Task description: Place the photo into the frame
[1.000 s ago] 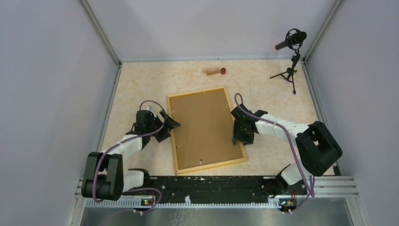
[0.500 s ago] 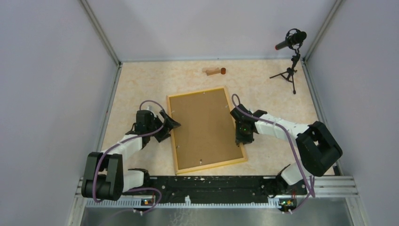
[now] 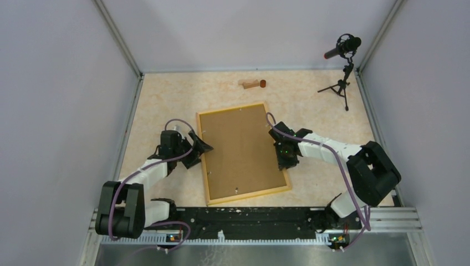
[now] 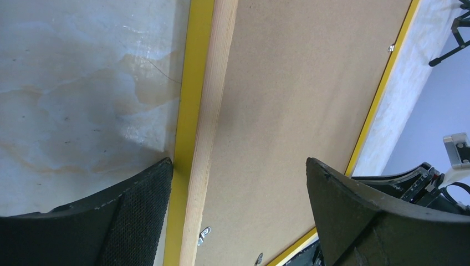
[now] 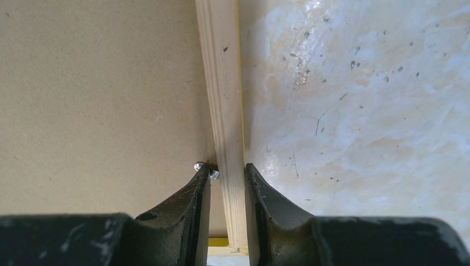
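Pinching the frame (image 5: 224, 100) at its right edge, right tool (image 5: 226, 169) narrow; left tool (image 4: 238, 163) wide astride the left edge, counter (image 5: 360, 111) beyond.

Left arm (image 3: 148, 169): elbow folded low near its base, forearm reaching forward and inward.
Left gripper (image 3: 199, 147): jaws spread wide, the two fingers (image 4: 133, 216) well apart (neither pad seen pressing on anything).
Right arm (image 3: 328, 151): elbow raised at the near right, forearm stretched inward.
Right gripper (image 3: 286, 160): pointing downward, jaws narrow, fingers (image 5: 194, 205) set against either side of the wooden rail of the frame (image 5: 227, 111).
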Robot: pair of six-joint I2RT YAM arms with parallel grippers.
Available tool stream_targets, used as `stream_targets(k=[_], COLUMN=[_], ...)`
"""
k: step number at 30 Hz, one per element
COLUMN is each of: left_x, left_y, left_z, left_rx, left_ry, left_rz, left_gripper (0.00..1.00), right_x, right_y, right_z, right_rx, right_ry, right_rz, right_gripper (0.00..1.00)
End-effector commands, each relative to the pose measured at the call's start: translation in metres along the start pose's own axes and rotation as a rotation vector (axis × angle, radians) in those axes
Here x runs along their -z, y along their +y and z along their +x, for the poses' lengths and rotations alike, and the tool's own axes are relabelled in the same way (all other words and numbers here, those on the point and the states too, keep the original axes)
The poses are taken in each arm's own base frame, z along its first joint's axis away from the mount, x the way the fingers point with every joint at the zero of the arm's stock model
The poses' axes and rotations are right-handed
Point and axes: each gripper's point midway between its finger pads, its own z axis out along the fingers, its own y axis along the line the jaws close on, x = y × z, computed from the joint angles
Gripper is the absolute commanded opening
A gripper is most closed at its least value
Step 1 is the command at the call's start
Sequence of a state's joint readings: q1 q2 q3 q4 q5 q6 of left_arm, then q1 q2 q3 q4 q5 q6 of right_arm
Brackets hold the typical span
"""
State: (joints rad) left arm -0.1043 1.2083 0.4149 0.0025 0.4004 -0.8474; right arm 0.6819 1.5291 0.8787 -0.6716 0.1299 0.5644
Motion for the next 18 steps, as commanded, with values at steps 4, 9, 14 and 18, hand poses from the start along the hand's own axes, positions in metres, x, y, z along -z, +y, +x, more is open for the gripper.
stream_targets(k=[4,9,14,18], left_x=[0.002,0.005,0.01,0.015], left_y=[0.015,0.014,0.011,0.01], left_z=[0.014,0.015,0.018,0.026], left_rx=[0.004,-0.002,-0.002,0.007], left_ry=[0.038,0.038,0.048,0.07], left_rz=[-0.047,-0.047,-0.038,-0.026], left_gripper=[0.93,0.94,0.95,0.97], right_x=[-0.011,-0.012,-0.006,-0.015], right_y=[0.006,0.008,0.021,0.031], right_z=[-0.052,-0.066,-0.068,-0.073], right_rx=[0.196,0.261,0.225,0.176], right_ry=[-0.234,-0.278,-0.246,-0.218], right_rz=[0.001,0.006,-0.066,-0.154], right_gripper=[0.0,0.0,0.45,0.58])
